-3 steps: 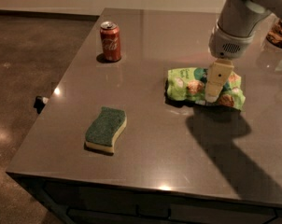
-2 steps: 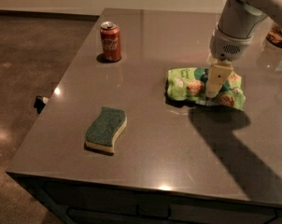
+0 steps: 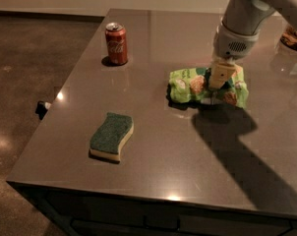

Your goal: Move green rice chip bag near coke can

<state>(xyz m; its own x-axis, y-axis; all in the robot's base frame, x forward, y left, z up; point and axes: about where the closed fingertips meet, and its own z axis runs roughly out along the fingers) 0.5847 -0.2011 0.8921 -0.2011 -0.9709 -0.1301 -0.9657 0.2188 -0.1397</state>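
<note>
Your gripper [image 3: 218,82] is down on the bag [image 3: 188,85], planted on its middle, a little toward its right half. Whether it is clamped on the bag or only resting over it, you cannot tell from this view.

The bag lies flat and crumpled on the table [image 3: 158,181], at about 3 o'clock from the table's centre. The can [image 3: 116,43] stands upright at roughly 10 o'clock from the bag, well apart from it. Judging by that gap, the job has hardly begun: the reach to the bag looks done, while the grasp is unconfirmed. The lift or slide toward the can has just begun; the rest of it and the release are left to do.

For room, the lane from the bag toward 10 o'clock is bare tabletop, so nothing stands in your path. The sponge [image 3: 111,135] sits at about 8 o'clock from the bag, well off that line. The can is close to the table's left edge, so stop the bag on the can's 4 o'clock side and don't push past it. A nudge could tip the can or send it over that edge. At 2 o'clock from the bag something dark [image 3: 292,37] lies by the frame's right border, too cut off to name, and your route leads away from it
</note>
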